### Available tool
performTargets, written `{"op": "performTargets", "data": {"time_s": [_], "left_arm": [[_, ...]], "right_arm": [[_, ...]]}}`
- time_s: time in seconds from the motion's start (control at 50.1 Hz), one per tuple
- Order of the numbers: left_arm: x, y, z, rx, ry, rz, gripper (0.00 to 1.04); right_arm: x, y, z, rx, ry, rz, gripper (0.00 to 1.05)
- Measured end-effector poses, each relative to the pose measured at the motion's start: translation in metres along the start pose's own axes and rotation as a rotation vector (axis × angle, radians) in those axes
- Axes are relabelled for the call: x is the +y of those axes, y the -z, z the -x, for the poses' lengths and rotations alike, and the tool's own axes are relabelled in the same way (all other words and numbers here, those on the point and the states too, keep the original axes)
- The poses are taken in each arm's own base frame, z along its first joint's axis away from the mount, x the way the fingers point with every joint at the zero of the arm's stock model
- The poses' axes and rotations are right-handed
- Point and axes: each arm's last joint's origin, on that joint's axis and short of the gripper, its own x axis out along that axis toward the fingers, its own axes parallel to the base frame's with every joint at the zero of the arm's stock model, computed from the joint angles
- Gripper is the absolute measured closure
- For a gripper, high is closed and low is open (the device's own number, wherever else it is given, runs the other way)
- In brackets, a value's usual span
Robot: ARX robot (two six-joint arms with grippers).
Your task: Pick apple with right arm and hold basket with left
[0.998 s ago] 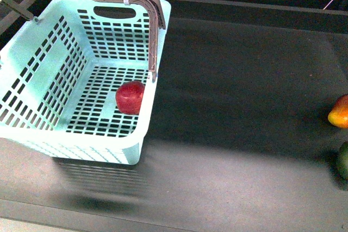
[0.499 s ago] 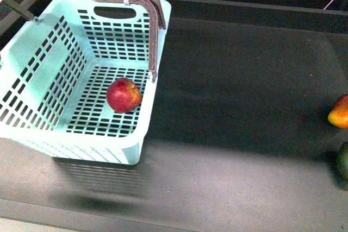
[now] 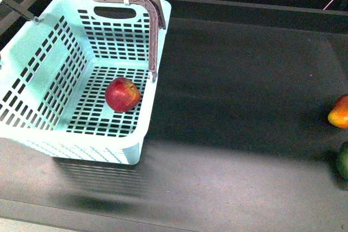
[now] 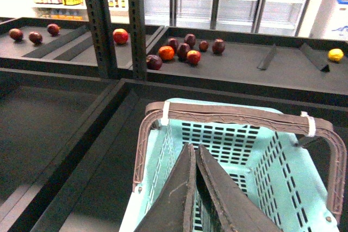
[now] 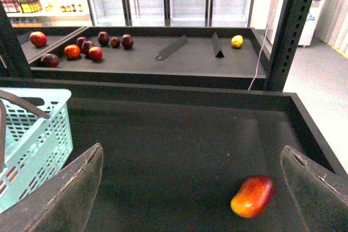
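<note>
Apple (image 3: pixel 123 94) has rolled slightly left since 0.5 s ago — glossy, round, on slotted floor of mint plastic basket (image 3: pixel 32 69). Left pincer (image 4: pixel 194 188) closed, empty, short of latticed brown handle (image 4: pixel 239 115). Right pincer (image 5: pixel 190 188) wide open; orange-red fruit (image 5: pixel 252 196) on matte worktop (image 3: pixel 239 107).

Front looks down; wrists level; all share basket (image 3: pixel 32 69).
</note>
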Motion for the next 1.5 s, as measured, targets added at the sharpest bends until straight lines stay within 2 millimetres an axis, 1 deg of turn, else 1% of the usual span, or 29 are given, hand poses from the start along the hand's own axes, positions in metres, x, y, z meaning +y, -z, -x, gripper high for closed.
{"op": "performTargets", "data": {"time_s": [0.1, 0.2, 0.24, 0.299, 0.799, 1.497], "left_arm": [[0.007, 0.002, 0.007, -0.002, -0.023, -0.001, 1.01], [0.008, 0.005, 0.016, -0.002, -0.019, -0.002, 1.01], [0.008, 0.009, 0.019, -0.019, -0.020, -0.002, 1.01], [0.008, 0.016, 0.024, 0.002, -0.021, -0.002, 1.01], [0.008, 0.008, 0.045, -0.023, -0.020, -0.003, 1.01], [0.007, 0.008, 0.061, -0.025, -0.021, -0.003, 1.01]], "right_arm": [[0.000, 0.000, 0.000, 0.000, 0.000, 0.000, 0.09], [0.000, 0.000, 0.000, 0.000, 0.000, 0.000, 0.09], [0.000, 0.000, 0.000, 0.000, 0.000, 0.000, 0.09], [0.000, 0.000, 0.000, 0.000, 0.000, 0.000, 0.09], [0.000, 0.000, 0.000, 0.000, 0.000, 0.000, 0.09], [0.000, 0.000, 0.000, 0.000, 0.000, 0.000, 0.09]]}}
